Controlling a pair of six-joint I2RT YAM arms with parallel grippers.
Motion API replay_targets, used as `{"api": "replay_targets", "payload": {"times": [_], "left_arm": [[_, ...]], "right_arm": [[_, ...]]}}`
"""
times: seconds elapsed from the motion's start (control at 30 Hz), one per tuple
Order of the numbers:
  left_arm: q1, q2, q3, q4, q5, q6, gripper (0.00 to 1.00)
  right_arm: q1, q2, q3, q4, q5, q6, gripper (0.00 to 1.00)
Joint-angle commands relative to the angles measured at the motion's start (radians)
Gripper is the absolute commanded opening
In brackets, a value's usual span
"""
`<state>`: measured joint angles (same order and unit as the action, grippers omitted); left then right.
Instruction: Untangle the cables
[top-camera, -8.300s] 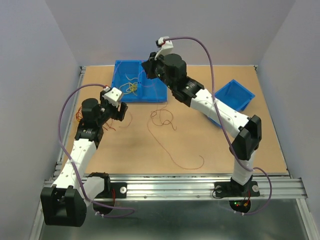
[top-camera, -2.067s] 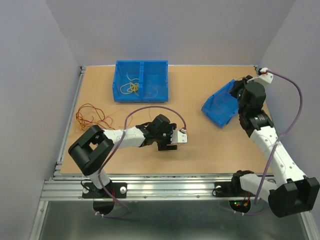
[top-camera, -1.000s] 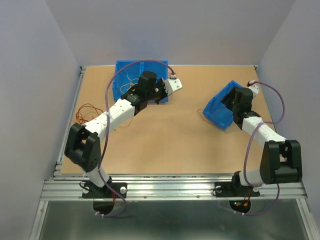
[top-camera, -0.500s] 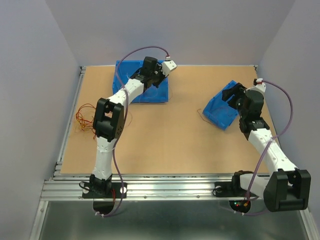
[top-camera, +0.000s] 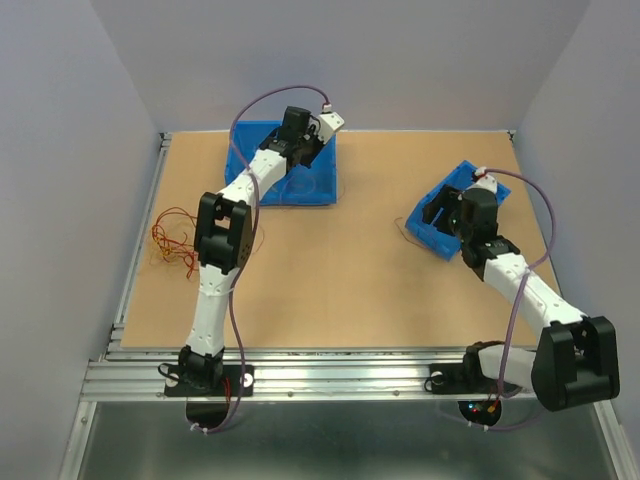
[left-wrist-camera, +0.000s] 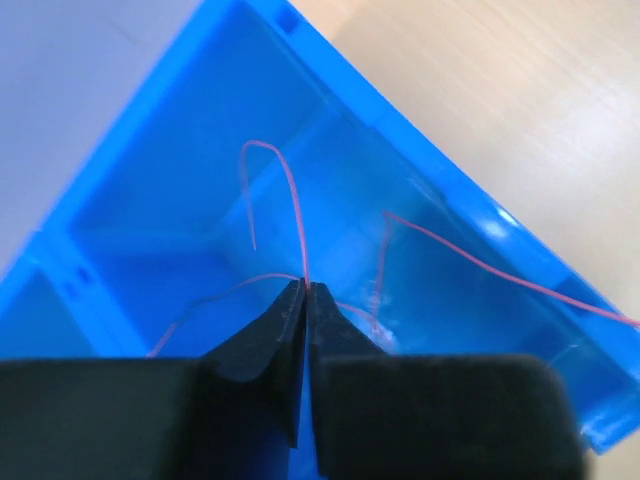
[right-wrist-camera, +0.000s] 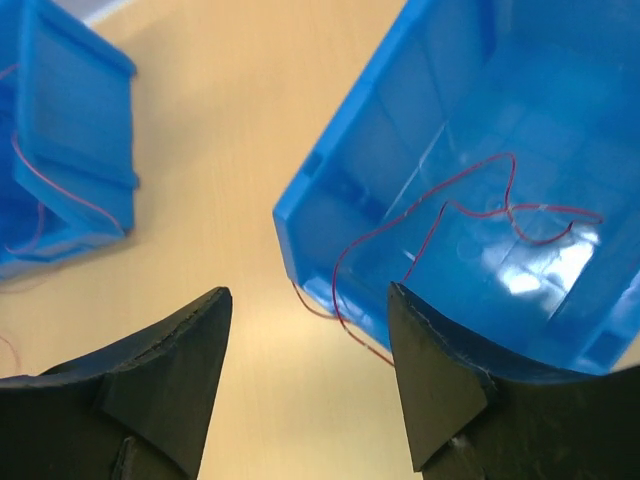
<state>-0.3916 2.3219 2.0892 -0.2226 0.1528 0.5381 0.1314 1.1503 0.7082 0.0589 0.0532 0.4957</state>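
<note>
Left gripper pinches cable arching outward

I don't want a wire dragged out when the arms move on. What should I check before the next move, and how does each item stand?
1. Left pincer shut on pink cable: ok.
2. Pink cable above a compartment of divided bin: ok.
3. Right pincer open, holding nothing: ok.
4. Dark red cable fully inside small bin: not ok, part trails outside the rim.
5. Orange-red tangle sorted: not ok, loose outside both bins.
</note>
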Motion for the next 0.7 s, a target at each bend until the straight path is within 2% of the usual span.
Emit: {"api": "replay_targets", "payload": {"times": [0.0, 0.1, 0.27, 0.47, 0.6, 0.67], "left_arm": [[-0.006, -0.073, -0.010, -0.006, 0.033, -0.021, 0.36], [-0.004, -0.134, -0.041, 0.003, 0.051, -0.033, 0.49], [-0.006, -0.231, -0.080, 0.002, 0.111, -0.053, 0.62], [-0.007, -0.353, -0.142, -0.003, 0.175, -0.075, 0.71], [-0.013, -0.471, -0.259, 0.049, 0.197, -0.101, 0.72], [-0.026, -0.528, -0.368, 0.089, 0.198, -0.124, 0.72]], "right_arm": [[0.094, 0.080, 0.094, -0.116, 0.108, -0.083, 0.67], [0.119, 0.121, 0.114, -0.152, 0.146, -0.098, 0.60], [0.125, 0.094, 0.091, -0.175, 0.180, -0.105, 0.55], [0.126, 0.144, 0.122, -0.212, 0.201, -0.118, 0.56], [0.134, 0.198, 0.135, -0.211, 0.237, -0.129, 0.56], [0.135, 0.215, 0.145, -0.209, 0.240, -0.131, 0.56]]}}
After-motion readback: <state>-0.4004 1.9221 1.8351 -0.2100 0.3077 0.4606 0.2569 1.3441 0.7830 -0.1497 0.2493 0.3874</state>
